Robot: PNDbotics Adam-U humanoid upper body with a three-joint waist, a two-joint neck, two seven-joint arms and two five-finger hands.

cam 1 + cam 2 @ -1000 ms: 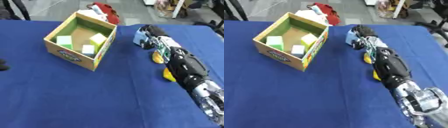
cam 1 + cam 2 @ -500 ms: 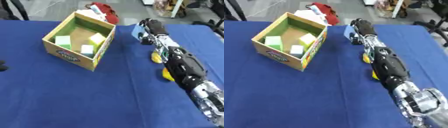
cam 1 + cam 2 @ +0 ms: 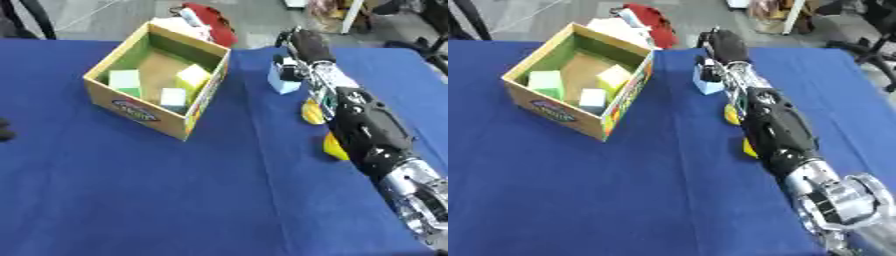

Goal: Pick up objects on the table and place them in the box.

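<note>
My right arm reaches from the lower right across the blue table, and its hand (image 3: 303, 44) is near the far edge. A light blue block (image 3: 282, 81) sits against the hand's left side, touching it; whether it is held I cannot make out. Two yellow pieces (image 3: 311, 111) (image 3: 334, 146) lie partly hidden under the forearm. The open cardboard box (image 3: 138, 111) stands left of the hand. It holds a green block (image 3: 124, 80), a yellow-green block (image 3: 192, 77) and a pale block (image 3: 172, 95). A small dark shape (image 3: 4, 130) at the left edge looks like my left hand.
A red and white thing (image 3: 206, 19) lies just behind the box at the table's far edge. Blue cloth (image 3: 175, 200) covers the table in front of the box. Chair legs and floor show beyond the far edge.
My right hand has risen a little, and the light blue block has stayed at its left side. The box has not moved.
</note>
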